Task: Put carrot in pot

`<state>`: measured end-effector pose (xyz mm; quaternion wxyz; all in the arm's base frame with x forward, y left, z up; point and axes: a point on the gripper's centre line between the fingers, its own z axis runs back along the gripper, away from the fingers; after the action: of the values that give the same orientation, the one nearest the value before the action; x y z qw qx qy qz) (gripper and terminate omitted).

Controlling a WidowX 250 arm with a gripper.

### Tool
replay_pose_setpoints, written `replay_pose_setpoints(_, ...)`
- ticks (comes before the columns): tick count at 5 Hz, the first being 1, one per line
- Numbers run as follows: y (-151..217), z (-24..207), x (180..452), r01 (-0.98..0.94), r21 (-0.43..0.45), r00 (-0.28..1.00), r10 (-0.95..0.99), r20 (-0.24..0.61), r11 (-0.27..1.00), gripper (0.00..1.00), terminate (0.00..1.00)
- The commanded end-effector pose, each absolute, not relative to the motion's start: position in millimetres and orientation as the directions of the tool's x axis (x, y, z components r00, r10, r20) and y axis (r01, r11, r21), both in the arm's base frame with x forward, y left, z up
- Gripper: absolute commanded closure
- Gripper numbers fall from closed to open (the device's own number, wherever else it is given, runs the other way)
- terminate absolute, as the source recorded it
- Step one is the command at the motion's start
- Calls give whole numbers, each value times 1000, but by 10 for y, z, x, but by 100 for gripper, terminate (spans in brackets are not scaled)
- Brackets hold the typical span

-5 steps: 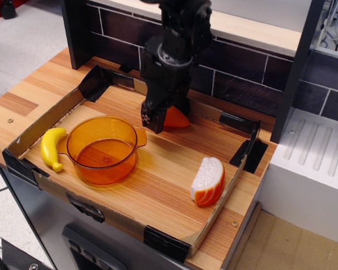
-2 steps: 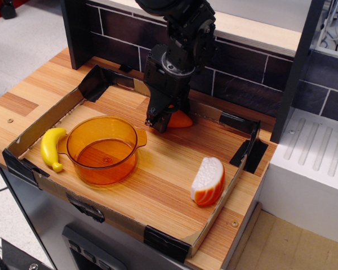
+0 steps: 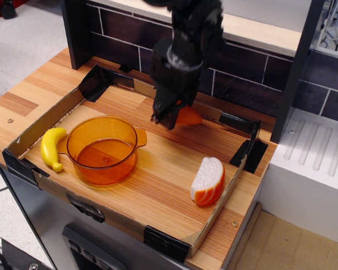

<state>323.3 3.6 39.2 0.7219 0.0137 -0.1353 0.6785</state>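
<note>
The carrot (image 3: 190,117) is a small orange toy, its tapered end sticking out to the right of my gripper (image 3: 170,117). The gripper's black fingers are closed on the carrot's left end and hold it just above the wooden board, near the back wall. The gripper hides the carrot's left part. The pot (image 3: 102,149) is a round translucent amber pot with two side handles. It stands empty at the front left, down and to the left of the gripper.
A yellow banana (image 3: 51,148) lies left of the pot. An orange-and-white striped slice (image 3: 208,181) lies at the front right. A low cardboard rim with black taped corners (image 3: 243,151) surrounds the board. A dark tiled wall (image 3: 242,84) stands behind.
The gripper closed on the carrot and has moved a little up and to the right with it. The pot, banana and slice have not moved.
</note>
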Motion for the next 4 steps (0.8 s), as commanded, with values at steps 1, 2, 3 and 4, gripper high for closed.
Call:
replay_pose_setpoints(1,79,1051,3108,-922,-370,58,985,160,114,100,0)
replay_pose_setpoints(2,200,1154,2858,-943,-302,106,985,133,142,100,0)
replay_pose_setpoints(3,412,1049,2632,-948,-249,157,971,179,199,100,0)
replay_pose_setpoints(4,643,837,2530,-960,-192,158,959,235,205,100,0)
